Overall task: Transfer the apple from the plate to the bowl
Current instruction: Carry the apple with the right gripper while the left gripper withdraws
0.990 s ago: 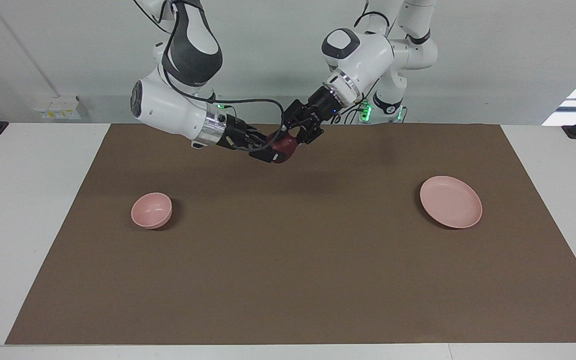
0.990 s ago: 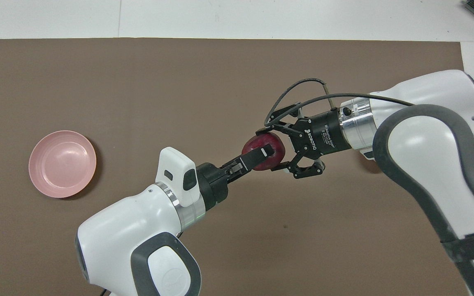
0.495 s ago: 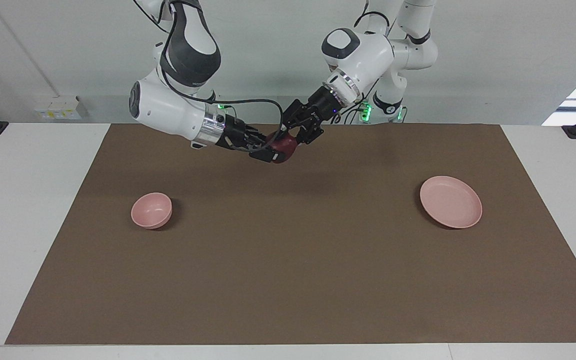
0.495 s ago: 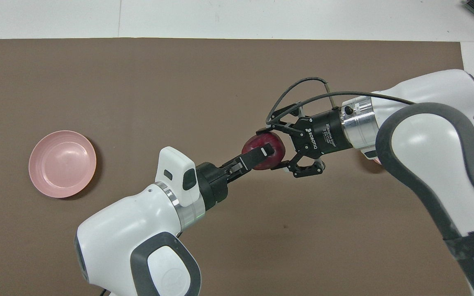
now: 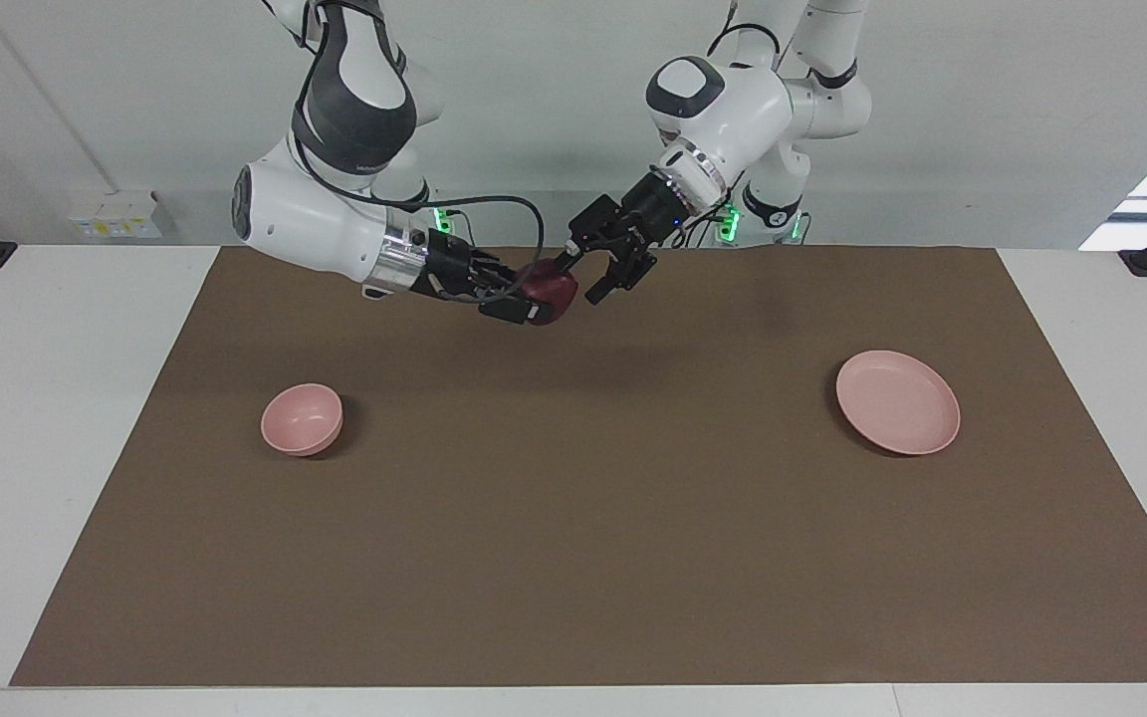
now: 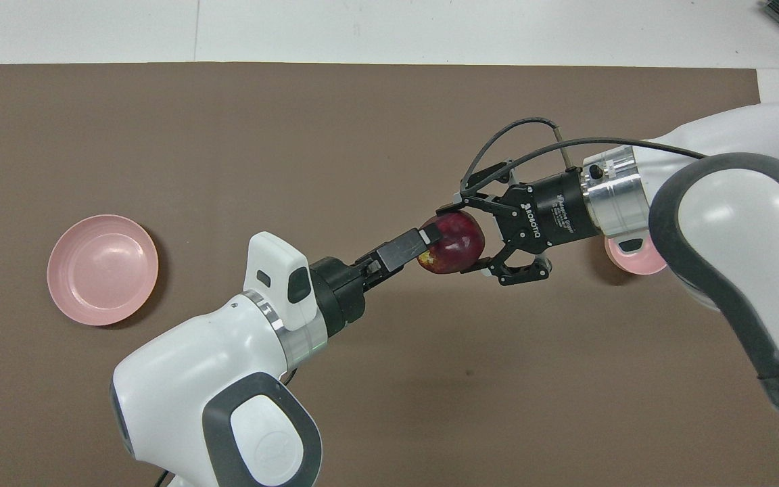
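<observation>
The dark red apple (image 5: 551, 287) hangs in the air over the mat's middle, near the robots' edge. My right gripper (image 5: 532, 301) is shut on it; in the overhead view its fingers (image 6: 479, 265) clasp the apple (image 6: 456, 238). My left gripper (image 5: 585, 278) is open beside the apple, on the side toward the left arm's end, with its fingers spread and one fingertip (image 6: 430, 235) at the apple's edge. The pink bowl (image 5: 302, 419) stands at the right arm's end, partly hidden by the right arm in the overhead view (image 6: 633, 256). The pink plate (image 5: 898, 401) lies bare at the left arm's end (image 6: 103, 269).
A brown mat (image 5: 573, 558) covers most of the white table. Nothing else stands on it.
The left gripper has opened and let go of the apple. The right gripper has carried the apple a little toward the right arm's end, away from the left fingers.
</observation>
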### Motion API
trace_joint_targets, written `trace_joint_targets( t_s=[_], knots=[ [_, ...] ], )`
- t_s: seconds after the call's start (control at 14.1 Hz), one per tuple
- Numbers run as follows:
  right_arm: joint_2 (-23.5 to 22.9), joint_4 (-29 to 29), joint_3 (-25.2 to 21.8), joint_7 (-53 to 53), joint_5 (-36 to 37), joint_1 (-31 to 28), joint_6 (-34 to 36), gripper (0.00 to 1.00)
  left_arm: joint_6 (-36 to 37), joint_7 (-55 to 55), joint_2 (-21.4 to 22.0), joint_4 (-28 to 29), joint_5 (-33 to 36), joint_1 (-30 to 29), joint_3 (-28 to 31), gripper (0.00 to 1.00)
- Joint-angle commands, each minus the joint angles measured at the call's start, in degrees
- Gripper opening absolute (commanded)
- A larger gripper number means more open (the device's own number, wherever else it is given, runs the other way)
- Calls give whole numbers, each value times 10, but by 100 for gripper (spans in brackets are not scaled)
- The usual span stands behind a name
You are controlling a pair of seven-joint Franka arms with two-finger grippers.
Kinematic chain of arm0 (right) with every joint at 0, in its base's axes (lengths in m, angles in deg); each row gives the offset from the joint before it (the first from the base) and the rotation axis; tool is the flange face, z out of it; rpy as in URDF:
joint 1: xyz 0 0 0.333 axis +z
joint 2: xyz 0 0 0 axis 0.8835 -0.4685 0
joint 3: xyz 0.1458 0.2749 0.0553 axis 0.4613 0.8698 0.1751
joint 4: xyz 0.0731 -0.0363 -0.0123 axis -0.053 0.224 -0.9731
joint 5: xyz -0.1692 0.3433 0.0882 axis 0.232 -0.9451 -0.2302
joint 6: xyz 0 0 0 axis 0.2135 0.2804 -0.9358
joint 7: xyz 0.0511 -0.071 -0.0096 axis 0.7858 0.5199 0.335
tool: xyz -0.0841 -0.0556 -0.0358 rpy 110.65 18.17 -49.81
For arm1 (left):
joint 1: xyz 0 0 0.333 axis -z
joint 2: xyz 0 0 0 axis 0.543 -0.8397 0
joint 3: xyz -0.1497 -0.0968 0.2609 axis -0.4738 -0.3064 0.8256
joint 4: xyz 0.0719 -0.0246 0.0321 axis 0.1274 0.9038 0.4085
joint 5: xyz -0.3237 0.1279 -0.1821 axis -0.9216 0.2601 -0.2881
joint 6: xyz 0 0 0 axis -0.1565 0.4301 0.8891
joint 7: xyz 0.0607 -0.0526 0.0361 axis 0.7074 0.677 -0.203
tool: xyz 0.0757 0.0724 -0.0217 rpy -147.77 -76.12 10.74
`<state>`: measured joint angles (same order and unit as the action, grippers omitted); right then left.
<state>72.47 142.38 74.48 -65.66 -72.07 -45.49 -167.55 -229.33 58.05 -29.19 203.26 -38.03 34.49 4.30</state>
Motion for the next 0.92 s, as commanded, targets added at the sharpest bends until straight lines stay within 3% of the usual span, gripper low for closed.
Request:
trace_joint_targets(
  t_s=[0.0, 0.21, 0.42, 0.85],
  knots=[
    [1, -18, 0, 39, 28, -21, 20, 0, -1, 15, -3, 4, 8, 2, 19, 100],
    [4, -31, -2, 80, 97, -27, 19, 0, 18, 16, 1, 23, 48, 5, 39, 100],
    [6, -36, -2, 152, 179, -43, 10, 0, 95, 15, 6, 42, 133, 5, 82, 100],
    [-9, -20, -2, 355, 373, -63, -26, 0, 345, 10, 9, 40, 431, 5, 218, 100]
  ],
)
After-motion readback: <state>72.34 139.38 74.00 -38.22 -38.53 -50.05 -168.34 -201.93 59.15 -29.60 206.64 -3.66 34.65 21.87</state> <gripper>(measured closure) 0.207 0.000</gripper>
